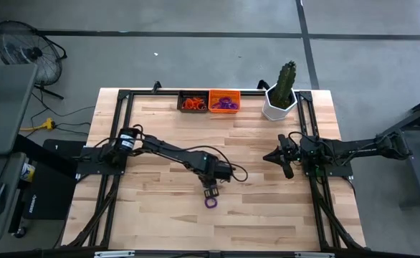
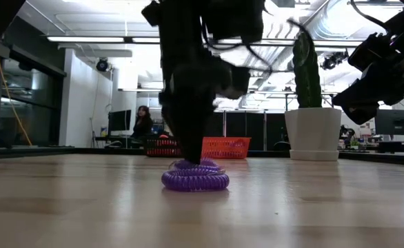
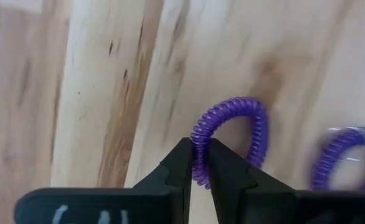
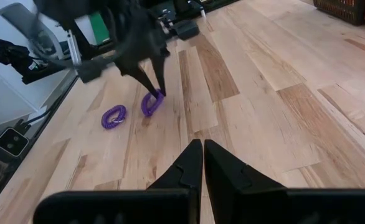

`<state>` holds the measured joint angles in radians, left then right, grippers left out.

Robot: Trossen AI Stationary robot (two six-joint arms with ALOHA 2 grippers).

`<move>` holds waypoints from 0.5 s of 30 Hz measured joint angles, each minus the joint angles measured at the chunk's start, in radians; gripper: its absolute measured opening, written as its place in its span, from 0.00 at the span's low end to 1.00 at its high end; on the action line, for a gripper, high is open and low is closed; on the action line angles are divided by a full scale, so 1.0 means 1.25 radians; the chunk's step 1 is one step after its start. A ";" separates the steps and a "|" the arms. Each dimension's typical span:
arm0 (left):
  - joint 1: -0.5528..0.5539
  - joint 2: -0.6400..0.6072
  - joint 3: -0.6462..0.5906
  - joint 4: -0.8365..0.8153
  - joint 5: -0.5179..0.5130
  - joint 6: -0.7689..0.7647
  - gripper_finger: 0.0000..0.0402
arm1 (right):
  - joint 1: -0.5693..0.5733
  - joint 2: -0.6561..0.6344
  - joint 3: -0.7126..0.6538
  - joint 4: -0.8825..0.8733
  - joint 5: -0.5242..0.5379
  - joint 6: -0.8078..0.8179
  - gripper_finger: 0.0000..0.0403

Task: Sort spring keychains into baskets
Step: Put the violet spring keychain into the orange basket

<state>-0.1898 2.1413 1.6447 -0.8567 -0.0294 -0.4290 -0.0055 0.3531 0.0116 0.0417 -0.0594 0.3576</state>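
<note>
Two purple spring keychains lie near the table's middle. My left gripper (image 1: 210, 192) (image 3: 200, 163) is shut on one of them (image 3: 232, 134) (image 4: 151, 102). The other (image 2: 195, 181) (image 4: 114, 116) (image 1: 211, 202) lies flat on the wood just beside it, toward the near edge. At the far edge stand the black basket (image 1: 191, 102), with orange keychains in it, and the orange basket (image 1: 224, 101), with purple ones. My right gripper (image 1: 278, 156) (image 4: 203, 152) is shut on nothing and hovers over the table's right part. My left gripper pinches the purple keychain's coil at one side of the ring (image 3: 200, 149) between its two fingertips. The fingers (image 4: 150, 81) come from above, pointing down, across the coil. The ring lies flat on the table below them.
A white pot with a cactus (image 1: 280, 100) stands at the far right, next to the orange basket. A black frame (image 1: 124, 97) runs along the table's far and side edges. Bare wood (image 1: 253, 201) lies between the two arms. A person (image 2: 143, 124) sits far off in the room.
</note>
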 joint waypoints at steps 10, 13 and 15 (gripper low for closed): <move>0.000 -0.078 0.003 -0.009 -0.001 0.067 0.09 | 0.000 0.000 0.000 0.000 0.000 0.000 0.03; 0.000 -0.111 0.003 -0.016 -0.003 0.085 0.09 | 0.000 0.000 0.000 0.000 0.000 0.000 0.03; 0.005 -0.137 0.003 -0.014 -0.017 0.096 0.09 | 0.000 0.000 0.000 0.000 0.000 0.000 0.03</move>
<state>-0.1834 1.9698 1.6488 -0.8748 -0.0504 -0.3089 -0.0059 0.3531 0.0116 0.0418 -0.0597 0.3576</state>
